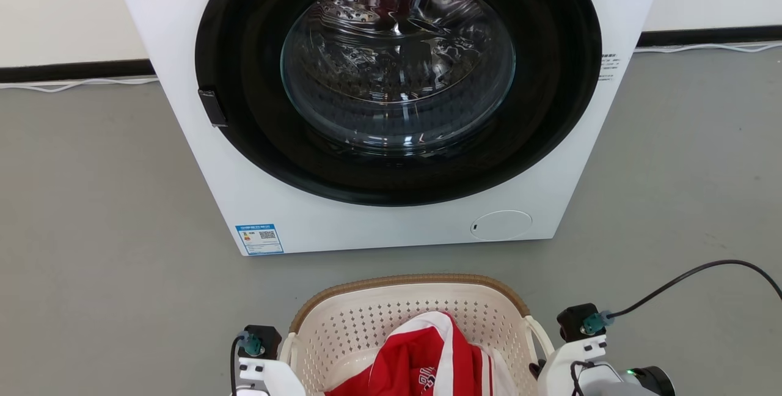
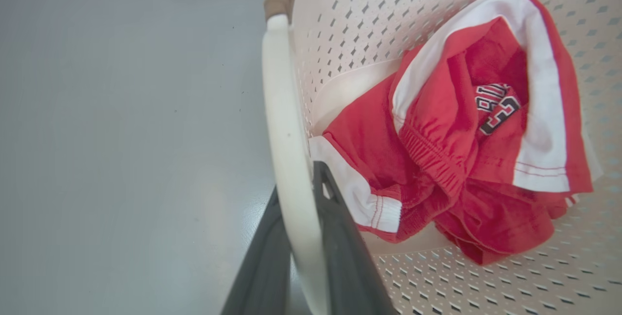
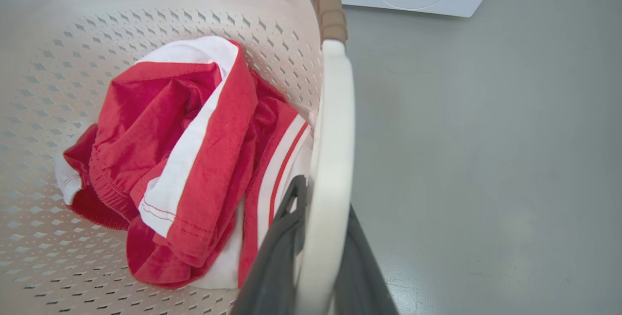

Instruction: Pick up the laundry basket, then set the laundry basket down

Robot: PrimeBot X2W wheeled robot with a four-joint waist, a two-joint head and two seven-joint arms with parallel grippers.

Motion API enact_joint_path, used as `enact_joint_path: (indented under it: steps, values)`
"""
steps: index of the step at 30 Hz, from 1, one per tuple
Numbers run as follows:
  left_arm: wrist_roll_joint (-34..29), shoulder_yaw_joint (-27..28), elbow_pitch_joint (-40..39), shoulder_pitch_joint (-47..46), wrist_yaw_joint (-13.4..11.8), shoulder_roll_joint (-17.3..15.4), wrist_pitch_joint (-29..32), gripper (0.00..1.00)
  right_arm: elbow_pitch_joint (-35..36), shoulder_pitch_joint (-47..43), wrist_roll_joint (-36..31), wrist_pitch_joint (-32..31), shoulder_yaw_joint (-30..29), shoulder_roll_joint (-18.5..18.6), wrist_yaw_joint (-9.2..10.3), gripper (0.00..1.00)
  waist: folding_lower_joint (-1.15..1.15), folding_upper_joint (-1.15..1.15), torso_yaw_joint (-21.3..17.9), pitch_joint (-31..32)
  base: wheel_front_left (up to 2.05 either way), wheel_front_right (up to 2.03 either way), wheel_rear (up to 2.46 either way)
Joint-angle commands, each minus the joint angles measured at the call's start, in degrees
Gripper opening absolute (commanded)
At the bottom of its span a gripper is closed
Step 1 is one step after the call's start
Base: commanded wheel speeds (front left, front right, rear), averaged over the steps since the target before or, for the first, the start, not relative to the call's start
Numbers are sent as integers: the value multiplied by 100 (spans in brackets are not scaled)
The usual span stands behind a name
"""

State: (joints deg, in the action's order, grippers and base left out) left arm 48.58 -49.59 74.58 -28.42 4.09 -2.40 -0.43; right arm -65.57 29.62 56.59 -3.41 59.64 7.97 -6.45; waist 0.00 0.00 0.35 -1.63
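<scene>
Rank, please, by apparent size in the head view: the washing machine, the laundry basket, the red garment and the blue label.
washing machine
laundry basket
red garment
blue label
Basket and garment are cropped and nearer, yet the order holds.

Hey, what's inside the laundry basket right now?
A crumpled red garment with white stripes and dark lettering lies inside the laundry basket, on its smooth bottom. The cloth covers that part of the bottom, so anything lying beneath it cannot be seen.
</scene>
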Motion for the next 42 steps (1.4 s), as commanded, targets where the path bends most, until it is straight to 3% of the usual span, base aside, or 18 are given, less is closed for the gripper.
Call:
enact_joint_path:
  steps: [1, 25, 33, 37, 42]
  values:
    - [-18, 60, -64, -199, 36, -92, -61, 0, 123, 133, 18, 89, 112, -104, -103, 0, 0, 0, -1, 2, 0, 0, 0]
    - [47, 8, -63, -297, -5, -109, -141, 0, 81, 313, 338, 247, 461, -65, -103, 0, 0, 0, 5, -171, 0, 0, 0]
    - [26, 12, -109, -730, -107, -94, -411, 0, 176, 617, 296, 788, 542, 54, -103, 0, 0, 0, 67, -763, 0, 0, 0]
    - [66, 90, -167, -1008, -205, -85, -690, 0, 97, 878, 183, 1416, 514, 111, -103, 0, 0, 0, 98, -1228, 0, 0, 0]
    - [36, 110, -185, -1367, -287, -82, -973, 0, 52, 1129, 75, 1730, 494, 182, -103, 0, 0, 0, 148, -1861, 0, 0, 0]
